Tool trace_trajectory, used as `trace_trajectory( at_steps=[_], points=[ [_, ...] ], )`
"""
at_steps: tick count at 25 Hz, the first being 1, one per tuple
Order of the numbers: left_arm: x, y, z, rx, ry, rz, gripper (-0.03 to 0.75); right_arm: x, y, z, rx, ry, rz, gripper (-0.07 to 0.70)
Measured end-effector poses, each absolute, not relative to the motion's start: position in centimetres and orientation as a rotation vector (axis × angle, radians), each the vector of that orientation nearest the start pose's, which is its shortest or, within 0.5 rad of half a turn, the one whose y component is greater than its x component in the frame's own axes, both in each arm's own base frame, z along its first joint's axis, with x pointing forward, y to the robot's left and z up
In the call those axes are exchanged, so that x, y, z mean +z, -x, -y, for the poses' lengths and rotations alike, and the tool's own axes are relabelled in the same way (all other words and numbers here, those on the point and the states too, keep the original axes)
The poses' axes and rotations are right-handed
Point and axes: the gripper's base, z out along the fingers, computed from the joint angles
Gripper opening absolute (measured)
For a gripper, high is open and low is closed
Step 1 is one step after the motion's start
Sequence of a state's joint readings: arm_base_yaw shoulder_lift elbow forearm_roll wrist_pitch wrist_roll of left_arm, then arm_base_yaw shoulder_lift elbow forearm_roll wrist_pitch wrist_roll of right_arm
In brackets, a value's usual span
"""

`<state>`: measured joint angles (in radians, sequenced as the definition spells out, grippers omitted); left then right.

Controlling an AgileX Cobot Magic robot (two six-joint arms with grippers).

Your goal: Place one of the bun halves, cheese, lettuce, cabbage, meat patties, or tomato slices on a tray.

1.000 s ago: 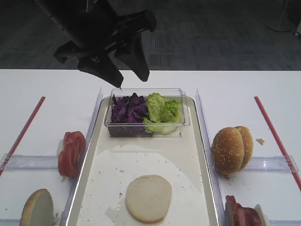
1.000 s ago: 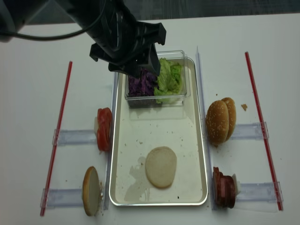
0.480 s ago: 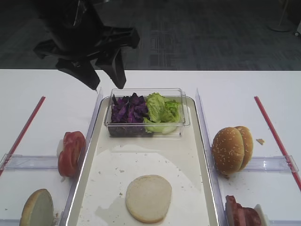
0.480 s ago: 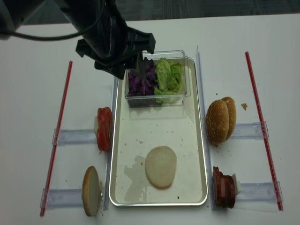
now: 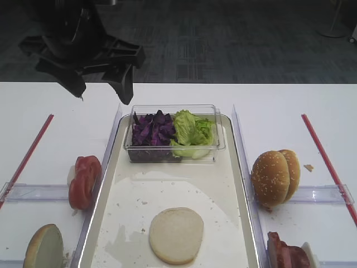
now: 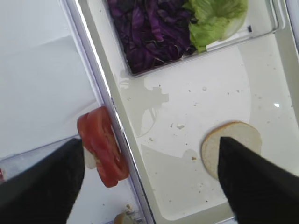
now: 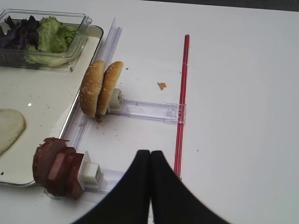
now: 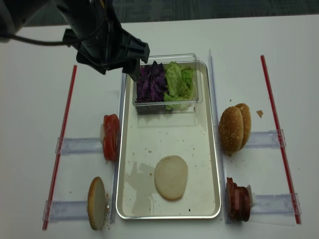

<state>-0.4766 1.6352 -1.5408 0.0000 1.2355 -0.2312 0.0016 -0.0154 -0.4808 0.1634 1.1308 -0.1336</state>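
Note:
A pale bun half point(image 5: 175, 234) lies flat on the silvery tray point(image 5: 167, 190). At the tray's far end a clear tub holds purple cabbage point(image 5: 152, 131) and green lettuce point(image 5: 189, 131). Tomato slices point(image 5: 85, 181) stand on edge left of the tray, and meat patties point(image 5: 287, 254) stand at the near right. No cheese shows in any view. My left gripper point(image 5: 102, 95) hangs high, left of the tub, open and empty; from its wrist view the tomato slices point(image 6: 103, 144) and bun half point(image 6: 231, 140) lie below. My right gripper point(image 7: 149, 153) is part open and empty, right of the meat patties point(image 7: 56, 167).
Two sesame bun halves point(image 5: 274, 177) stand on edge in a clear rack right of the tray. Another pale bun half point(image 5: 43, 248) stands in a rack at the near left. Red strips point(image 5: 25, 159) point(image 5: 326, 162) run along both sides of the white table.
My left gripper has swung left, from above the tub's back edge to beyond its left corner, and its jaws have spread wider. Nothing on the table has moved.

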Motion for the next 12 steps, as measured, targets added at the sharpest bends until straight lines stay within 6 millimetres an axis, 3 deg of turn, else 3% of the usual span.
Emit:
trace_trajectory(
  at_steps=[12],
  points=[
    [33.66, -30.21, 14.92, -0.075, -0.324, -2.791, 0.568, 26.72, 0.88, -1.34, 0.119, 0.157, -2.103, 0.364]
  ],
)
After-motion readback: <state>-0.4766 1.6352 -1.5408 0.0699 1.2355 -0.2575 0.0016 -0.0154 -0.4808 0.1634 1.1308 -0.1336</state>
